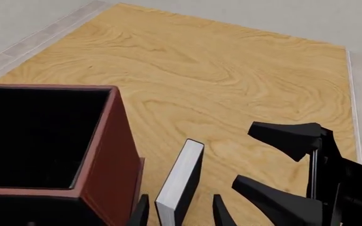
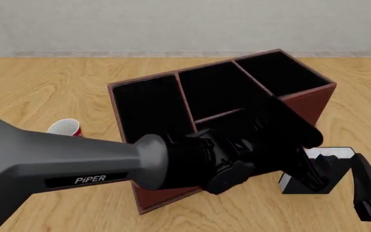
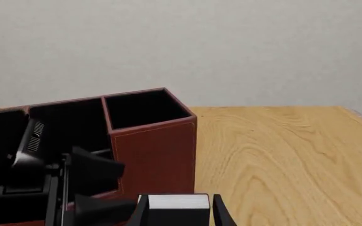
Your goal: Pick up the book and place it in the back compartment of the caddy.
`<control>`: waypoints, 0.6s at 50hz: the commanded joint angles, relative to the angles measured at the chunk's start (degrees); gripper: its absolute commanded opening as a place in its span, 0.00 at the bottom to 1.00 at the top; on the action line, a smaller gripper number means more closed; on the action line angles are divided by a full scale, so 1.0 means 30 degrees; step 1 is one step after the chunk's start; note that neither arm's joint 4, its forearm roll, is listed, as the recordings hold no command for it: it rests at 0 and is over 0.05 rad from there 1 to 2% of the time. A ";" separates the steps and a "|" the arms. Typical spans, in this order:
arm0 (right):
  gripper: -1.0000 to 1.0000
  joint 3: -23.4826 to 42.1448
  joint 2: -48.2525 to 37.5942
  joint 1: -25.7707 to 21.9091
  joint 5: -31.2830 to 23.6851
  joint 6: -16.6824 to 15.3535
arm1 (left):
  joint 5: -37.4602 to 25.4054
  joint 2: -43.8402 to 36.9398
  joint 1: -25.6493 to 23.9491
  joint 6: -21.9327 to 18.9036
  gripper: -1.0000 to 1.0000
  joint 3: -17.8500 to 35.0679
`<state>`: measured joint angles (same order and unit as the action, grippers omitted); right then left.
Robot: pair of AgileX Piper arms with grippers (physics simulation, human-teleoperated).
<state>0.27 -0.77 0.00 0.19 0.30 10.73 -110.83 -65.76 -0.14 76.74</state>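
The book (image 2: 324,186) stands upright on the table just right of the caddy (image 2: 314,99), white page block up. In the left wrist view the book (image 1: 181,183) stands between my left gripper's (image 1: 181,214) open fingers, with a gap on each side. My left arm reaches across the caddy's front, and its gripper (image 2: 309,170) is at the book's left side. My right gripper (image 2: 364,182) is open and empty at the book's right side, apart from it. In the right wrist view the book (image 3: 177,203) lies just ahead of the right gripper (image 3: 179,211). My left arm mostly covers the caddy's small middle cell on the near side of the cross divider (image 2: 218,115).
A red mug (image 2: 66,128) stands on the table left of the caddy, half hidden by my left arm (image 2: 56,169). The caddy's tall end cell (image 3: 146,108) is next to the book. Bare wood lies to the right of the book (image 3: 282,160).
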 commanded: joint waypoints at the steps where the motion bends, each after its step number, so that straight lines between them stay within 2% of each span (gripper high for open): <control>1: 1.00 -0.0007 -0.0005 -0.0002 -0.0001 0.0011 | -0.0088 -0.0495 0.0052 -0.0104 1.00 0.0148; 30: 1.00 0.0013 -0.0033 -0.0001 -0.0015 0.0036 | -0.0342 -0.1793 0.0308 0.0095 1.00 0.1143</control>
<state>0.26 -0.79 -0.01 0.16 0.35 9.94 -114.94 -64.84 0.16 79.29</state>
